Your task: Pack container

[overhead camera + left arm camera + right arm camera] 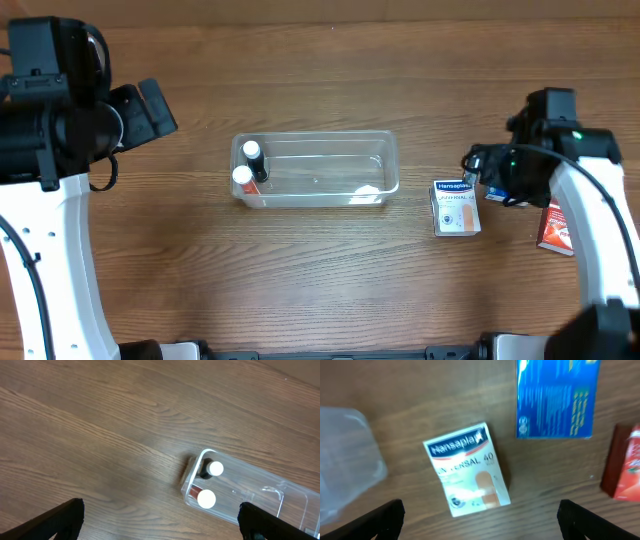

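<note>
The clear plastic container point(320, 136) lies at the table's middle. Two white-capped bottles point(246, 163) stand at its left end. It also shows in the left wrist view point(240, 467) with the bottles point(210, 484), and blurred at the left edge of the right wrist view point(345, 460). My left gripper point(150, 110) point(160, 510) is open and empty, up and left of the container. My right gripper point(472, 162) point(480, 510) is open and empty above a white Hansaplast plaster box point(456, 208) point(467, 467) that lies flat, right of the container.
A blue box point(555, 397) lies beyond the plaster box, mostly hidden under my right arm in the overhead view. A red box point(555, 228) point(625, 465) lies at the far right. The table is brown wood.
</note>
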### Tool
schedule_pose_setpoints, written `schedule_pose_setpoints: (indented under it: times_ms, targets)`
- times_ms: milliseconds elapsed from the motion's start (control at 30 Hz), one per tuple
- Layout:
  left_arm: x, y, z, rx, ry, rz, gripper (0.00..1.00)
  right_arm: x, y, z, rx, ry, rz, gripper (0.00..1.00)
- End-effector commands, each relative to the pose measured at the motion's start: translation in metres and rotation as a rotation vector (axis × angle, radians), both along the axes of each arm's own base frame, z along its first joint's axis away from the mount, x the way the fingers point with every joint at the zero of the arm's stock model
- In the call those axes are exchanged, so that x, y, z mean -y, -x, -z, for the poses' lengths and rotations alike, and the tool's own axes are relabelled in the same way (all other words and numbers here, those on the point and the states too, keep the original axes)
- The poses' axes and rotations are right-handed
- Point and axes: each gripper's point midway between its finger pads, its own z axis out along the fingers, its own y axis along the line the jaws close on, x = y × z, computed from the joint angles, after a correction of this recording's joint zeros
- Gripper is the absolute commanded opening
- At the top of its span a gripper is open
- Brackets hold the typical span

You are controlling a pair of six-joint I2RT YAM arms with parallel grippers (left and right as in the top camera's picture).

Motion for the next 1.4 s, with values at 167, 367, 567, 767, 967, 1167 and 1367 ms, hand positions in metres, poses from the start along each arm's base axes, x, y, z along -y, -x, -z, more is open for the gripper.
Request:
schedule_pose_setpoints:
  times_ms: [167, 367, 567, 767, 967, 1167, 1367]
  targets:
    - [0.0, -0.007, 0.023, -0.044, 0.01, 0.023, 1.0, -0.029, 0.008, 0.066, -0.166, 0.001, -0.16, 1.0]
    - [0.0, -0.007, 0.025, -0.049, 0.01, 0.024, 1.0, -0.027, 0.012, 0.096, -0.23, 0.07, -0.161, 1.0]
    - [0.0, -0.006, 0.025, -0.049, 0.01, 0.024, 1.0, -0.025, 0.011, 0.098, -0.233, 0.081, -0.159, 1.0]
    - [0.001, -0.006, 0.025, -0.05, 0.011, 0.023, 1.0, -0.028, 0.01, 0.108, -0.232, 0.064, -0.165, 1.0]
    - [0.001, -0.005, 0.025, -0.055, 0.011, 0.024, 1.0, -0.028, 0.01, 0.11, -0.229, 0.064, -0.165, 1.0]
    - [0.001, -0.004, 0.026, -0.061, 0.012, 0.024, 1.0, -0.028, 0.013, 0.118, -0.226, 0.064, -0.163, 1.0]
    - [0.001, -0.004, 0.026, -0.063, 0.012, 0.024, 1.0, -0.028, 0.013, 0.118, -0.226, 0.064, -0.163, 0.86]
